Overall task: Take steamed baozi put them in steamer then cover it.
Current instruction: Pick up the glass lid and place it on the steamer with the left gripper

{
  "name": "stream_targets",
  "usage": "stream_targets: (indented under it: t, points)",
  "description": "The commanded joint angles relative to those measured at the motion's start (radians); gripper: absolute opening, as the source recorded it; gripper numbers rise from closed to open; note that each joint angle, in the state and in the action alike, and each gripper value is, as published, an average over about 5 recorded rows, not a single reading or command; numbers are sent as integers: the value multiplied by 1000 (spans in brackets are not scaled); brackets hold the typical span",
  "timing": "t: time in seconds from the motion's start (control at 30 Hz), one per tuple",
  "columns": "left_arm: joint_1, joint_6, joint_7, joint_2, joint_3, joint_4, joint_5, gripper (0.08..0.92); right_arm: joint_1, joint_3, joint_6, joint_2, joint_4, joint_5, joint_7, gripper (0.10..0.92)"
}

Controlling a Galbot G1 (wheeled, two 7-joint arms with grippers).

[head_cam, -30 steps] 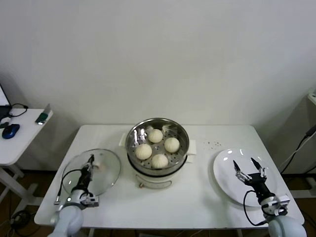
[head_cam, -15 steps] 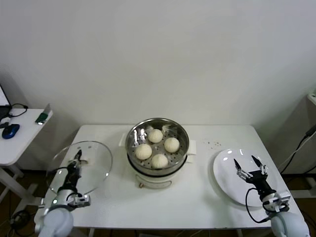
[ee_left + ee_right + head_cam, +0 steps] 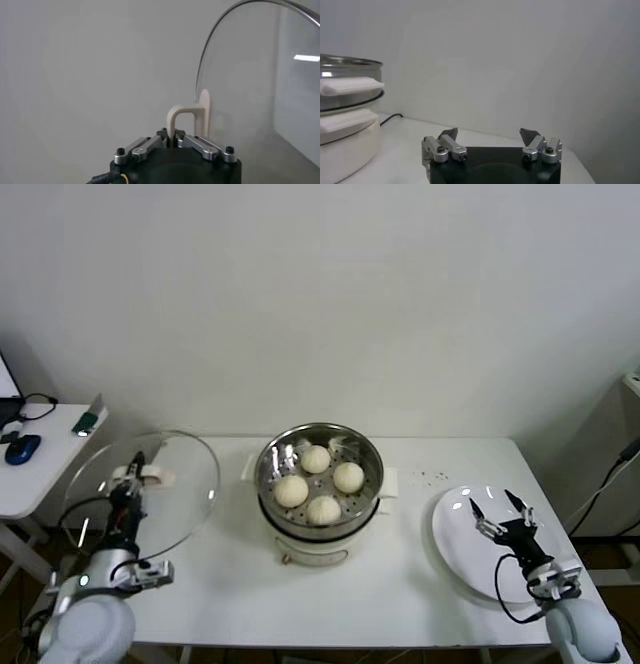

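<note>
From the head camera I see my left gripper (image 3: 131, 475) clamped on the handle of the cover (image 3: 142, 494), held tilted in the air beside the steamer (image 3: 318, 484). All four steamed baozi (image 3: 320, 486) sit on its tray. My right gripper (image 3: 499, 515) hangs spread and empty over the white plate (image 3: 455, 524).

Left wrist: fingers (image 3: 145, 146) pinch the cream handle (image 3: 185, 116) — a narrow grip, so the glass could swing or slip.

Right wrist: jaws apart, steamer side on. No writing legible anywhere.
</note>
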Motion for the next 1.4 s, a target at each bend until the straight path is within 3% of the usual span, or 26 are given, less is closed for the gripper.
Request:
stream_targets:
  t: [0.03, 0.13, 0.27, 0.47, 0.77, 0.93, 1.4]
  points:
    - [-471, 260, 126, 148, 479, -77, -66, 150, 59, -38, -2, 5, -33, -21, 8, 823]
    - [-627, 260, 188, 60, 626, -33, 18, 150, 68, -44, -1, 13, -52, -35, 7, 823]
    - [-718, 260, 259, -93, 756, 28, 126, 150, 74, -44, 1, 24, -66, -47, 6, 823]
    - [-750, 260, 302, -250, 817, 154, 198, 150, 73, -39, 3, 26, -72, -62, 8, 823]
    - [-713, 260, 310, -404, 794, 269, 252, 150, 61, -23, 6, 32, -76, -76, 8, 823]
    - [-699, 260, 323, -447, 776, 309, 276, 150, 58, -18, 8, 35, -78, -81, 7, 823]
    - [-664, 260, 319, -443, 765, 333, 283, 150, 56, -16, 16, 34, -96, -90, -9, 823]
